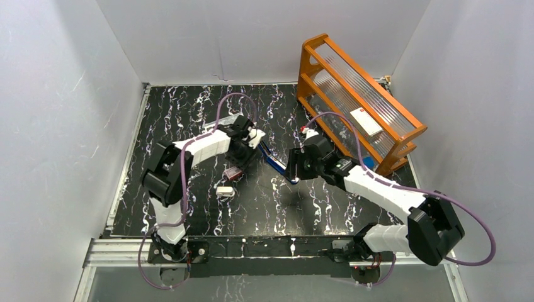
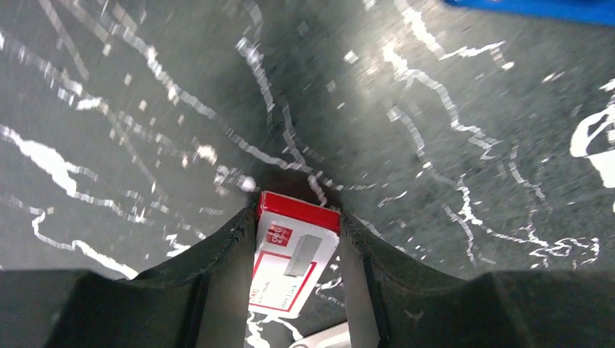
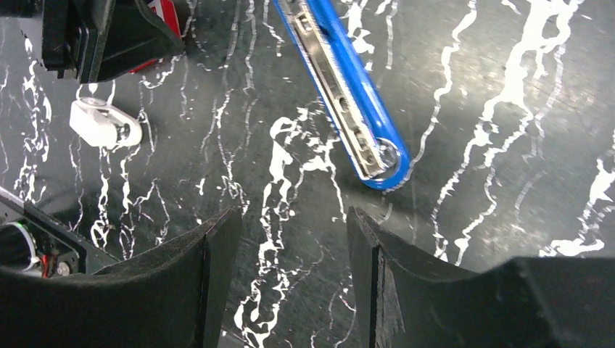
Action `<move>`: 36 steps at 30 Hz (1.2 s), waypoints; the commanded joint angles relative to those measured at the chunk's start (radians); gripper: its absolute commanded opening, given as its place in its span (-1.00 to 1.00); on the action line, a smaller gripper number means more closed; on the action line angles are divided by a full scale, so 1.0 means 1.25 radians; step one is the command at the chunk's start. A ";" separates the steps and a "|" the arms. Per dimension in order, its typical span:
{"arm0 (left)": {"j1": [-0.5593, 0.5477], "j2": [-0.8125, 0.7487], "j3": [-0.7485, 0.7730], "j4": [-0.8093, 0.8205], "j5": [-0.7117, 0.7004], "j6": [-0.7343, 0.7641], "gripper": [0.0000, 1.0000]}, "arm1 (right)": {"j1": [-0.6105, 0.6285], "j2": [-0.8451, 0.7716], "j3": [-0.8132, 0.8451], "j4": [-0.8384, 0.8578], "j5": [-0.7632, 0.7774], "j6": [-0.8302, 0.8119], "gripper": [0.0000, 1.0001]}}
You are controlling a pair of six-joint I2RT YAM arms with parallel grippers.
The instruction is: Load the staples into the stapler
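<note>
The blue stapler [image 1: 276, 162] lies open on the black marbled table between the two arms, its silver rail facing up [image 3: 347, 94]. A strip of its blue edge shows in the left wrist view [image 2: 537, 9]. My left gripper [image 1: 235, 167] is shut on the small red-and-white cardboard box [image 2: 294, 257], gripping its sides left of the stapler. My right gripper [image 3: 290, 225] is open and empty, low over the table just near the stapler's rounded end. The loose grey staples are not in view.
A small white-silver gadget [image 1: 225, 192] lies on the table near the left gripper; it also shows in the right wrist view [image 3: 101, 123]. An orange rack [image 1: 359, 100] with ribbed clear panels stands at the back right. White walls close in the table.
</note>
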 commanded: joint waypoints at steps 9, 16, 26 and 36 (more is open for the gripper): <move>-0.134 0.000 0.014 -0.027 0.194 0.089 0.00 | -0.030 -0.104 -0.063 -0.027 0.020 -0.006 0.28; -0.116 -0.122 -0.041 0.062 0.101 -0.012 0.48 | -0.029 -0.088 -0.031 0.005 -0.022 -0.140 0.28; 0.088 -0.404 -0.231 0.188 0.067 -0.476 0.54 | -0.005 -0.016 0.031 0.174 -0.292 -0.536 0.32; 0.272 -0.464 -0.373 0.257 0.352 -0.769 0.46 | 0.131 0.248 0.149 0.215 -0.306 -1.018 0.40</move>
